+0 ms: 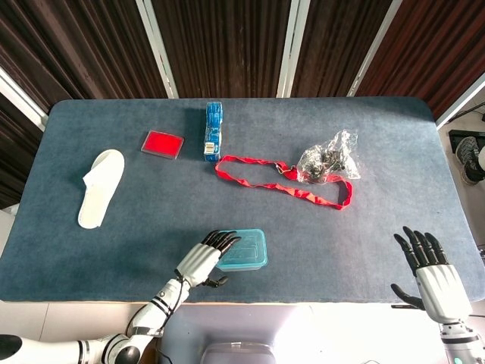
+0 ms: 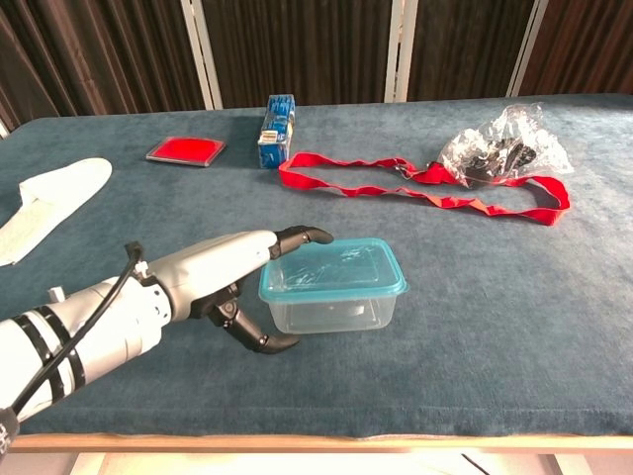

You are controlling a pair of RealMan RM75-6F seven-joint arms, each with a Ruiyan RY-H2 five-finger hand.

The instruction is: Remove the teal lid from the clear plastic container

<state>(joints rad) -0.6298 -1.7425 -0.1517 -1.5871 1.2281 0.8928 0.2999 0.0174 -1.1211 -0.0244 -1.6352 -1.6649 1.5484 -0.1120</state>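
Head view: the container (image 1: pixel 244 251) sits near the table's (image 1: pixel 114 250) front edge, long axis running left to right, teal lid (image 1: pixel 243 248) on top. The left hand (image 1: pixel 203 260) grasps its left end, fingers over the lid. The right hand (image 1: pixel 432 274) hangs released, fingers spread, off the table's right front corner.

Chest view: the left hand (image 2: pixel 229 272) clasps the container (image 2: pixel 332 307); the lid (image 2: pixel 332 268) is tilted, left edge raised.

**Even daylight, sharp frames**

My two views are bright and evenly lit. Shadows on the table (image 1: pixel 364 250) are soft and faint. The bottom centre of my head view glares white. My left hand (image 2: pixel 232 272) casts a slight shadow. Nothing looks blurred.
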